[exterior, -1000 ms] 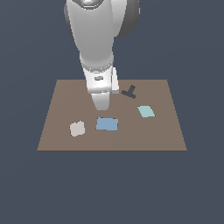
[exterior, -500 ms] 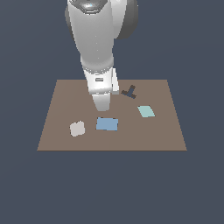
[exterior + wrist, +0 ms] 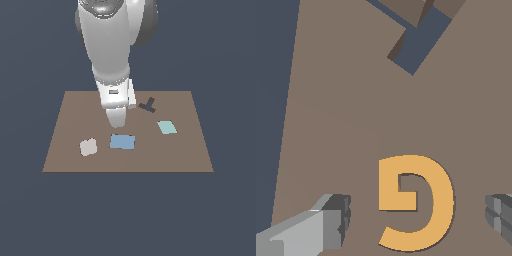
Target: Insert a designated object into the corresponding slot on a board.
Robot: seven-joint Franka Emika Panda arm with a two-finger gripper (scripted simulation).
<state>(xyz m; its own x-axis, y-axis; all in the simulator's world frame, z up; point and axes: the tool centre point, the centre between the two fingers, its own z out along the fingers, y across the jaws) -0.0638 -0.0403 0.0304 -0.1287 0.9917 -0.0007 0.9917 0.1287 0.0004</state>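
Observation:
In the wrist view the orange-yellow G block [image 3: 421,200] lies flat on the brown board [image 3: 331,100] and looks level with its surface. A thin dark line runs along its edge. No separate dark G recess shows. My gripper [image 3: 416,217] is open, with one finger [image 3: 331,222] on each side of the G and apart from it. In the exterior view the gripper [image 3: 116,120] points down at the board [image 3: 190,150] and the arm hides the G.
A dark T-shaped recess [image 3: 147,105] lies beside the gripper and also shows in the wrist view [image 3: 416,42]. A blue rectangle [image 3: 122,142], a grey square tile [image 3: 88,147] and a teal tile [image 3: 167,127] lie on the board.

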